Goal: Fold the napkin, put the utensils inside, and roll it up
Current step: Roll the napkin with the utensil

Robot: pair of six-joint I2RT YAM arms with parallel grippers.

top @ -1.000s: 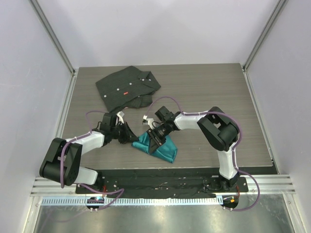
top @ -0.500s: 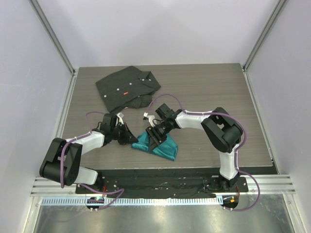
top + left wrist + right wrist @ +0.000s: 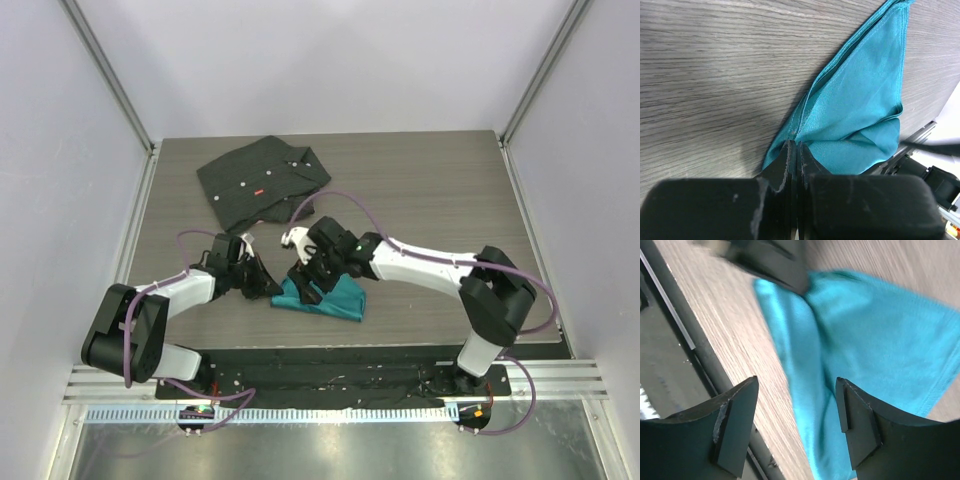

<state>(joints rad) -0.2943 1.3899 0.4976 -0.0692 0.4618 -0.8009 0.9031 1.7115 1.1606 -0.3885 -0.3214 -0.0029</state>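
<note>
The teal napkin (image 3: 338,299) lies folded into a rough triangle on the wooden table near its front edge. My left gripper (image 3: 274,287) is shut on the napkin's left corner; in the left wrist view its jaws (image 3: 796,146) pinch the cloth (image 3: 860,100) where the folds meet. My right gripper (image 3: 304,284) hovers open just above the napkin's left part. In the right wrist view its fingers (image 3: 797,390) straddle the cloth (image 3: 875,330) without touching it, and the left gripper (image 3: 770,262) shows blurred at the top. The utensils are out of view.
A black buttoned shirt (image 3: 262,182) with a small red tag lies crumpled at the back left of the table. The table's front edge and metal rail (image 3: 670,310) run close beside the napkin. Grey walls enclose the table on three sides.
My right gripper has opened and let go of the napkin, and it has risen a little. The napkin has settled flatter. The left gripper stays shut on the corner.
</note>
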